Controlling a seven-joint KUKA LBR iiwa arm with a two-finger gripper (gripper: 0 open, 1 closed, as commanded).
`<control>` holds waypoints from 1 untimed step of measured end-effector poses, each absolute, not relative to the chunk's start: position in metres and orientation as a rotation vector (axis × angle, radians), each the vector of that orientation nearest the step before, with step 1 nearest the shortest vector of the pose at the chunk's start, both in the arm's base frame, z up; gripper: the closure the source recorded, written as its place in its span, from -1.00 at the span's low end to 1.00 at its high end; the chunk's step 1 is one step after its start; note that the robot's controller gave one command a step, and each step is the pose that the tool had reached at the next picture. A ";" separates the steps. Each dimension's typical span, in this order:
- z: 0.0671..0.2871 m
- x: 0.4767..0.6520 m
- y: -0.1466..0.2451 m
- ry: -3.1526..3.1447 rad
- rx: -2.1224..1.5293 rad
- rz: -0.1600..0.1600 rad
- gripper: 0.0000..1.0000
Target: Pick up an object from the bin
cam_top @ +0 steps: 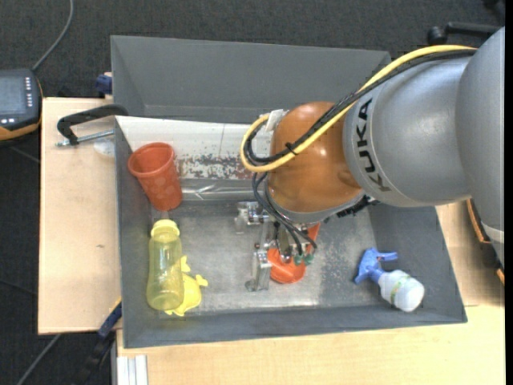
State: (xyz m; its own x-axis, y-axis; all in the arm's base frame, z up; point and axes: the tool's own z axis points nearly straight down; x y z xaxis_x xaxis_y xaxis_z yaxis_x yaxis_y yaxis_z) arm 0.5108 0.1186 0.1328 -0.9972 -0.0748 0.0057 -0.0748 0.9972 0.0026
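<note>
My gripper [260, 269] hangs low over the middle of the bin floor, under the arm's orange cover. Right beside it, touching or nearly touching, lies a small red-orange rounded thing [287, 271]; its upper part is hidden by the gripper. A white spray bottle with a blue trigger [390, 281] lies on its side at the front right, well apart from the gripper.
An orange plastic cup [157, 175] stands at the back left. A yellow see-through bottle [163, 265] lies along the left wall on a flat yellow piece [191, 289]. The arm covers the bin's back right.
</note>
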 end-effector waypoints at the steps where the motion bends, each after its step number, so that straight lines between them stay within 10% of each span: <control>1: 0.137 0.515 0.102 -3.139 -0.093 -0.004 -1.00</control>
